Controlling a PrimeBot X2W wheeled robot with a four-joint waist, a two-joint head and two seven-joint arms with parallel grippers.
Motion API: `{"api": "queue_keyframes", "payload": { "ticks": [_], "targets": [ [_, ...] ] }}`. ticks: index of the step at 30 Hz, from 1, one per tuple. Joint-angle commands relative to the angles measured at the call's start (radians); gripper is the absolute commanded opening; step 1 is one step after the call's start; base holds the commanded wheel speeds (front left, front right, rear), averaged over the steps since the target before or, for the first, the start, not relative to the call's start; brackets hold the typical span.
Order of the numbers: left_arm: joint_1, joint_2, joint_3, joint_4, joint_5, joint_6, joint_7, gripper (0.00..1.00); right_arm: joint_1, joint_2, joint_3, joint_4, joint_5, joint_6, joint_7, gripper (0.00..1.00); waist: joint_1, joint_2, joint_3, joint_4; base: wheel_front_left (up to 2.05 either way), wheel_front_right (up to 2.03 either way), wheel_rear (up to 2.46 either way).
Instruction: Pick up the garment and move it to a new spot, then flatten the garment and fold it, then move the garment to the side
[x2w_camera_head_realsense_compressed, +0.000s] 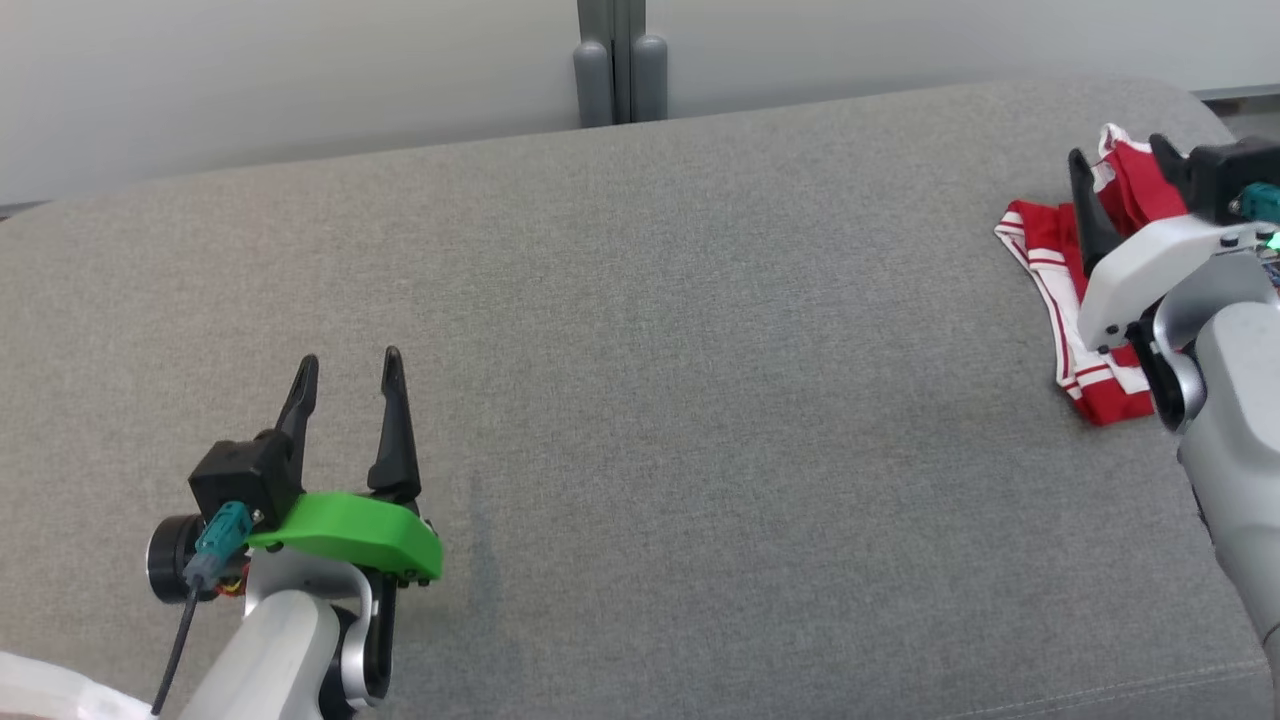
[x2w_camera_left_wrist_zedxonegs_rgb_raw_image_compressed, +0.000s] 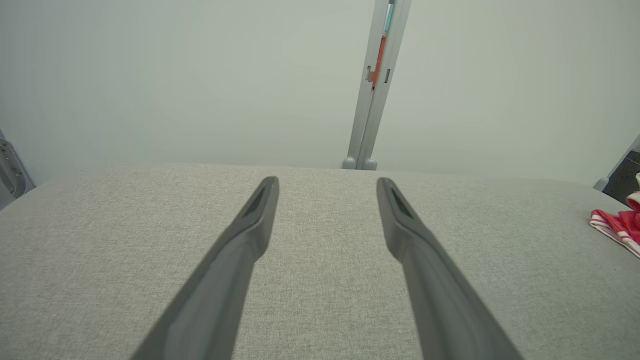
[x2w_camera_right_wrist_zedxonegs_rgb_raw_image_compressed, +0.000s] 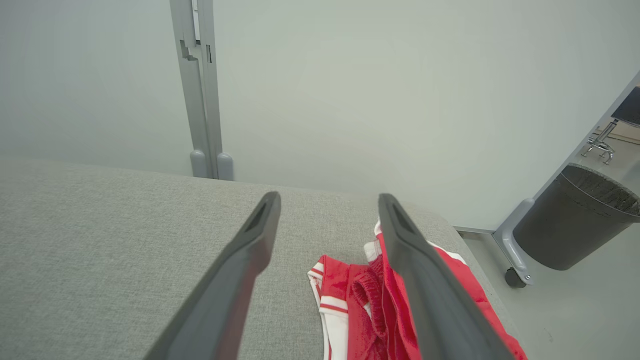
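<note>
A grey woven cushion (x2w_camera_head_realsense_compressed: 640, 300) stretches before a pale wall (x2w_camera_head_realsense_compressed: 300, 80). The crumpled red, white-striped knit garment (x2w_camera_head_realsense_compressed: 1040, 225) lies at its right end, long axis running away from the robot, just under the right gripper (x2w_camera_head_realsense_compressed: 1118, 150), fingers spread and empty. The left gripper (x2w_camera_head_realsense_compressed: 351, 356), likewise spread, hovers well apart.

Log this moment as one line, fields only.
stage: pre-pick | garment: crumpled, right end of cushion | right gripper: open, over garment | left gripper: open, empty, over bare cushion
</note>
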Motion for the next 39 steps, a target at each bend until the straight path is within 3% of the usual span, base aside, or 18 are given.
{"api": "queue_keyframes", "payload": {
  "ticks": [1,9,13,19,26,39],
  "targets": [
    [0.024,-0.010,0.007,0.015,-0.010,-0.008,-0.007,1.00,0.044,0.009,-0.008,-0.020,-0.005,-0.002,-0.015,1.00,0.0000,-0.0001,-0.056,0.007,0.00,0.00,0.00],
    [0.110,-0.037,0.039,0.069,-0.021,-0.025,-0.020,1.00,0.263,0.132,-0.081,-0.183,-0.098,-0.002,-0.051,1.00,0.0000,-0.0001,-0.134,0.034,0.00,0.00,0.00],
    [0.157,-0.047,0.059,0.063,-0.013,-0.034,-0.020,1.00,0.399,0.232,-0.141,-0.301,-0.152,-0.002,-0.026,1.00,0.0000,-0.0001,-0.155,0.043,0.00,0.00,0.00],
    [0.220,-0.074,0.080,0.041,0.009,-0.036,-0.020,1.00,0.580,0.306,-0.196,-0.479,-0.215,-0.002,0.022,1.00,0.0000,-0.0001,-0.174,0.054,0.00,0.00,0.00],
    [0.253,-0.089,0.065,0.036,0.029,-0.042,-0.020,1.00,0.717,0.315,-0.231,-0.609,-0.159,-0.002,0.042,1.00,0.0000,-0.0001,-0.183,0.057,0.00,0.00,0.00],
    [0.255,-0.086,0.045,0.023,0.031,-0.044,-0.012,1.00,0.764,0.315,-0.222,-0.674,-0.151,-0.002,0.062,1.00,0.0000,-0.0001,-0.193,0.060,0.00,0.00,0.00]
  ]
}}
